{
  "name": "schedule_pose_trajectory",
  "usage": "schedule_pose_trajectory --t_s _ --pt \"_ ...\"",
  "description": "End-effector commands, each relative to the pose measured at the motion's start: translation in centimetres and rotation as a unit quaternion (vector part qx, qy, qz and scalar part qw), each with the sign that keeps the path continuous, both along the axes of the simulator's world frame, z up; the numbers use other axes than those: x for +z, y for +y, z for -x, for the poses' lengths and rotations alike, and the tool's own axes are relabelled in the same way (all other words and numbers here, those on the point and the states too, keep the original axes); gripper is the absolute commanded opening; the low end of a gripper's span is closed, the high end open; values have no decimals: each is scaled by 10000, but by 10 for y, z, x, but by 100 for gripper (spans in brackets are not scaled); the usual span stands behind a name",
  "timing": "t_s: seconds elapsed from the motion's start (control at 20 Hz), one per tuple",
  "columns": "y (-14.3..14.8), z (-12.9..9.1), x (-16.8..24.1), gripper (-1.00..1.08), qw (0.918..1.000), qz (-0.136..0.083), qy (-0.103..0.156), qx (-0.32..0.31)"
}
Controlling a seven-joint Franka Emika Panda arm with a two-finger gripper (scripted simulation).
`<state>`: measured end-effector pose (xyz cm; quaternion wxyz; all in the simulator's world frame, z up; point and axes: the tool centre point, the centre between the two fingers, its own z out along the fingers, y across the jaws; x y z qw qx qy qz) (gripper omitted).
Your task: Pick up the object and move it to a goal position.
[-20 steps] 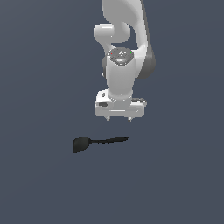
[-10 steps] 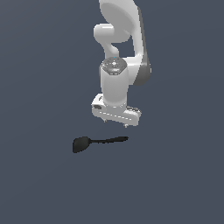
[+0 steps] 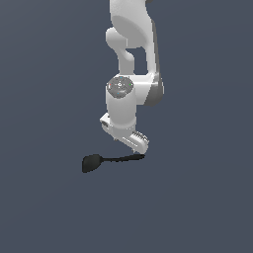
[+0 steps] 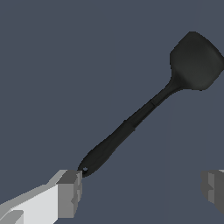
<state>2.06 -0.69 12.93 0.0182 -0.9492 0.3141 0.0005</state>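
The black spatula-like utensil (image 3: pixel 106 160) lies flat on the dark grey surface, its rounded head toward the exterior view's left and its thin handle toward the right. In the wrist view the utensil (image 4: pixel 144 109) runs diagonally, its handle end close to one finger (image 4: pixel 70 192). My gripper (image 3: pixel 127 144) is low over the handle, tilted, and open and empty. In the wrist view my gripper (image 4: pixel 142 190) has its jaws wide apart, and the other finger (image 4: pixel 213 186) shows at the frame's edge.
The white arm (image 3: pixel 133 59) rises above the gripper. Plain dark grey surface (image 3: pixel 197 197) lies all around the utensil.
The gripper has come down toward the utensil's handle and turned about its wrist. The utensil has not moved.
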Motion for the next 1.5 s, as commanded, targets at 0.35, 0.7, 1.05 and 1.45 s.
schedule_pose_trajectory --t_s 0.35,0.7,1.05,1.45 --pt "-23 -6 -27 100 9881 33 75 -1538" --pt "-40 -10 -45 100 9659 81 106 -2585" --pt "-52 -12 -57 100 9449 123 112 -3268" --pt "-57 -12 -62 100 9338 144 111 -3573"
